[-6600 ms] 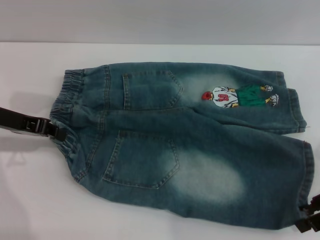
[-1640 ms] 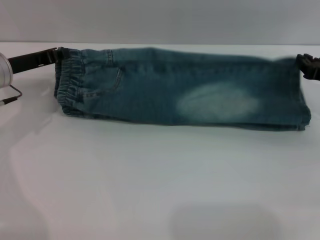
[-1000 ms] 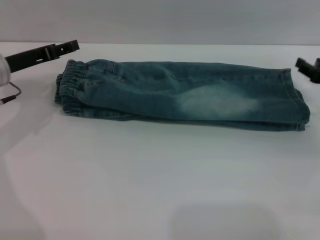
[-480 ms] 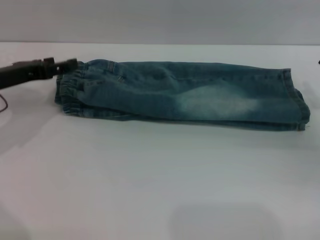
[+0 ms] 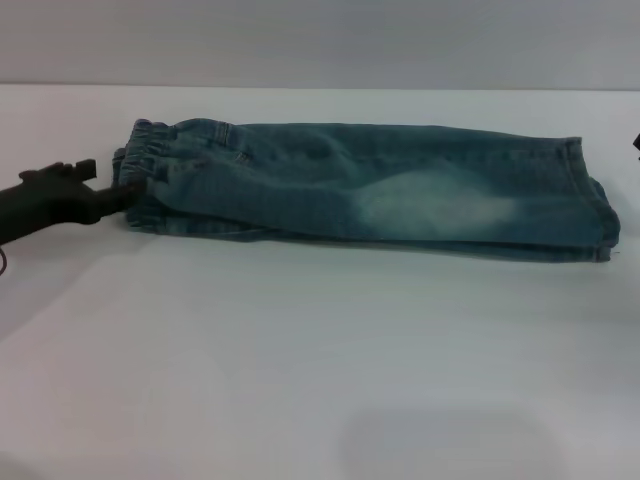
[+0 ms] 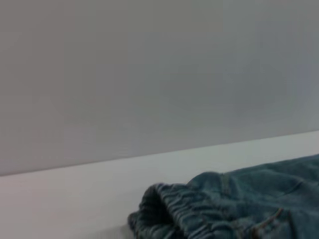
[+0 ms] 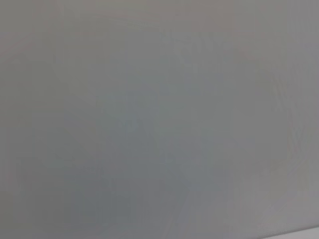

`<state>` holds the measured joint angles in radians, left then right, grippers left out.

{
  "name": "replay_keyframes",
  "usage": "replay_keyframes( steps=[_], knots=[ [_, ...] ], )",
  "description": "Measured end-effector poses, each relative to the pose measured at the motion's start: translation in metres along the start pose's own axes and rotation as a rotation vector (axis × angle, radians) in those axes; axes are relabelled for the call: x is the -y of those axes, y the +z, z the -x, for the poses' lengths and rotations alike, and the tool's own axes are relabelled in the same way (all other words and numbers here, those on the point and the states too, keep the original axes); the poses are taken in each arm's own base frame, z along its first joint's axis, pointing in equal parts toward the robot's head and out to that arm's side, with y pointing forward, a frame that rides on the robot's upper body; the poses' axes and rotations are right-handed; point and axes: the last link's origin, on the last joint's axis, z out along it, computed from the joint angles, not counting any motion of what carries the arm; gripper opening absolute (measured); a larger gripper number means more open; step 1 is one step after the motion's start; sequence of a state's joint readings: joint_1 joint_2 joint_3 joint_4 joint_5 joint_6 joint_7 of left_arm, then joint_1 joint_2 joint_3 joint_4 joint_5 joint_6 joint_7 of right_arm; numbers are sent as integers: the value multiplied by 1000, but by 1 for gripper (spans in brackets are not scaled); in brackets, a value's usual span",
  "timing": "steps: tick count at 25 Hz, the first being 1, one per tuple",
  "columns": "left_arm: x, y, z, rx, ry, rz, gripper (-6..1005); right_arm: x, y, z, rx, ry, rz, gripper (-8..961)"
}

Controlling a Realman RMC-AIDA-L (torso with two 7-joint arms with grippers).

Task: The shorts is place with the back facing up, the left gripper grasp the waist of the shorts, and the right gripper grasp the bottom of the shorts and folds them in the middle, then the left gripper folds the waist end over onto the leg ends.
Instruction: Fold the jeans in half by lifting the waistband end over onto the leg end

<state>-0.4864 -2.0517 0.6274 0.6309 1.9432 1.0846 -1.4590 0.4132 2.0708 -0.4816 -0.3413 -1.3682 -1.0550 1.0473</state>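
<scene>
One pair of shorts [image 5: 370,190] is seen on the white table [image 5: 300,360], folded lengthwise into a long strip running left-right across the far half of the surface. One garment only; two layers are visible at the near edge where the fold stacks. The ruffled elastic waist [image 5: 150,175] lies at the robot's left end, bunched & slightly raised; the leg ends [image 5: 595,205] lie at the right end, flat, w/ straight stitched hems stacked one on the other. Denim is faded blue-green, w/ one pale bleached patch [image 5: 435,205] showing on the top layer, approx. mid-right. Part of a pocket seam is seen near the waist.

One gripper is clearly in view: the left gripper [image 5: 112,192], black, low over the table at the left, its tip above the waist. Its fingers are apart, not clamped on the fabric. In the left wrist view the waist gathers [image 6: 184,214] are seen close, w/ table & grey wall behind. Of the right gripper, nothing identifiable is seen; right wrist view shows plain grey only.
</scene>
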Motion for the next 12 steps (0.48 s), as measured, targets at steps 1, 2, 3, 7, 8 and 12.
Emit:
replay_keyframes(
  steps=[1,2,3,7,8,12],
  knots=[
    [0,0,3,0,5,-7,837,0,-1,0,2,1,4,570],
    [1,0,5,-3,10,-18,837,0,-3,-1,4,3,7,570],
    [2,0,7,-7,16,-25,836,0,-4,-1,5,4,9,571],
    [2,0,13,-31,36,-49,835,-2,-7,-3,9,10,19,571],
    [2,1,14,-34,36,-52,834,-2,-8,-4,9,11,19,571],
    [2,4,17,-29,43,-61,833,-1,-12,-6,6,13,20,571]
  ],
)
